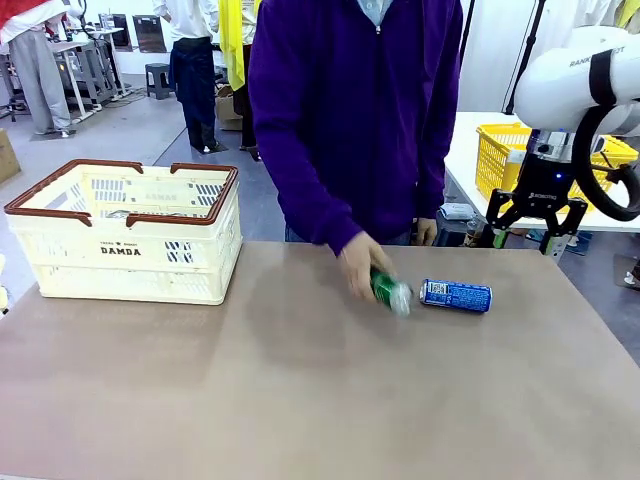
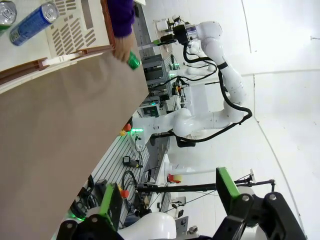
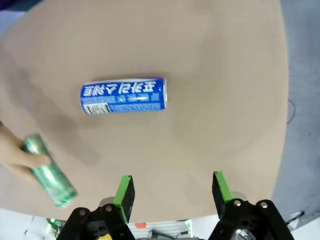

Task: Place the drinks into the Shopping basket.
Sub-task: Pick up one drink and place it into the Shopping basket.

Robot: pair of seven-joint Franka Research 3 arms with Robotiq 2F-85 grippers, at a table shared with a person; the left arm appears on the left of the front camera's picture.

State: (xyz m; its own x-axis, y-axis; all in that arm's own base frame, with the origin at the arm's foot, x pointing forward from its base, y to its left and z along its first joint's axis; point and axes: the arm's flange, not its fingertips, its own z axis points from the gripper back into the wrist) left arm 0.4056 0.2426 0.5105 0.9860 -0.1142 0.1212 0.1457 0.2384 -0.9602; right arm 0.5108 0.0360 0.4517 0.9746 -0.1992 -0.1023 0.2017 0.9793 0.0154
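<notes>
Open, empty right gripper (image 3: 173, 181) near blue white-lettered can (image 3: 123, 95) flat on table (image 3: 225, 75); left gripper (image 2: 168, 187) open too.

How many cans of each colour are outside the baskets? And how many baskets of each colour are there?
Blue can, lying on the table: 1
Green can, in the person's hand: 1
Cream-white basket: 1
Yellow basket: 1
Total: 4
</notes>
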